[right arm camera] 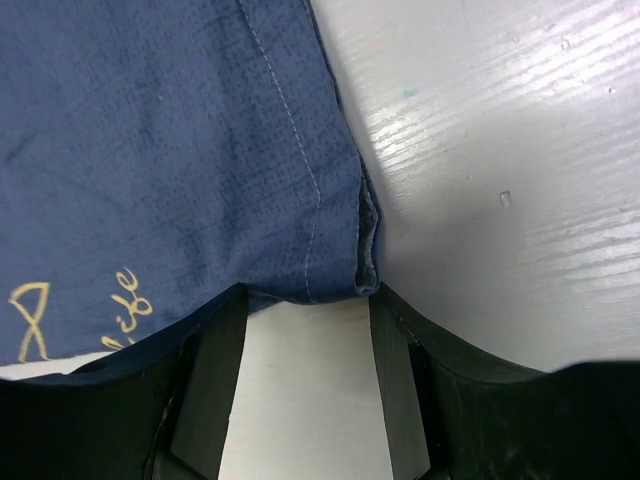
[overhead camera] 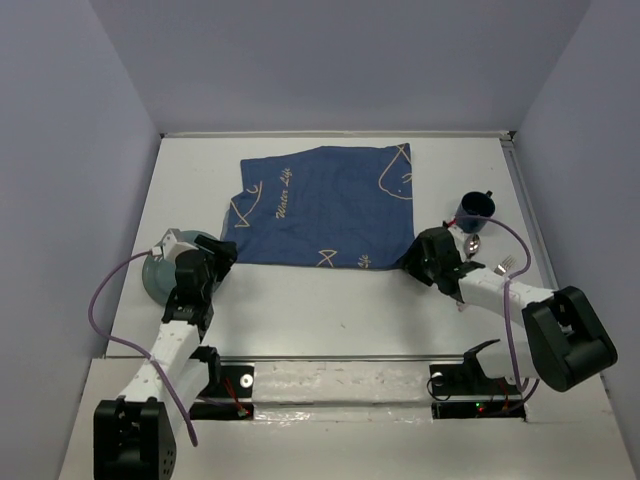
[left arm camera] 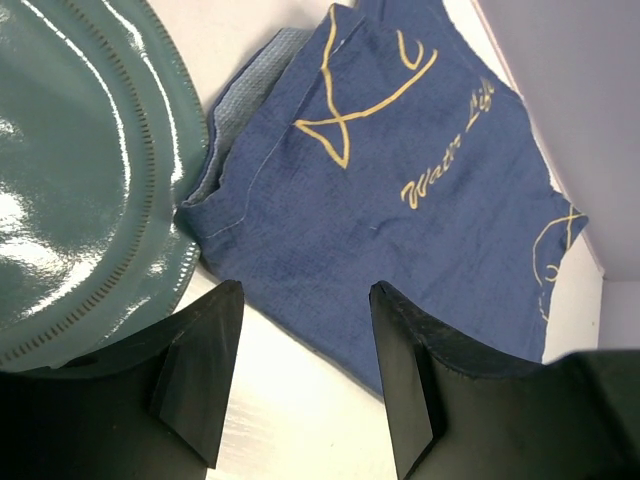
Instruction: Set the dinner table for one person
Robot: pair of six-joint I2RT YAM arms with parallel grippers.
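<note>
From above, the big white counter (overhead camera: 330,300) fills the floor of the view. A blue cloth (overhead camera: 325,205) with yellow line drawings lies flat near the middle, a bit toward the far side. A green plate (overhead camera: 158,278) sits at the cloth's left, partly under my left arm. My left fingers (overhead camera: 222,246) are at the cloth's near left corner. My right fingers (overhead camera: 415,255) are at its near right corner. A blue mug (overhead camera: 476,210) stands upright to the right of the cloth. A spoon (overhead camera: 473,245) lies just beside the mug, and a fork (overhead camera: 505,265) lies near it. My right arm hides part of both.

On my left wrist view, my left fingers (left arm camera: 200,370) are spread apart and hold nothing. White counter (left arm camera: 290,410) shows between them. The blue cloth (left arm camera: 400,200) lies just past the tips, with its edge folded over by the plate. The shiny green plate (left arm camera: 80,180) is on the left, its rim right against the cloth. I cannot tell if they touch.

On my right wrist view, my right fingers (right arm camera: 400,380) are spread apart too and grip nothing. The corner of the blue cloth (right arm camera: 180,150) lies right between the two tips. Bare white counter (right arm camera: 480,150) is on the right side.
</note>
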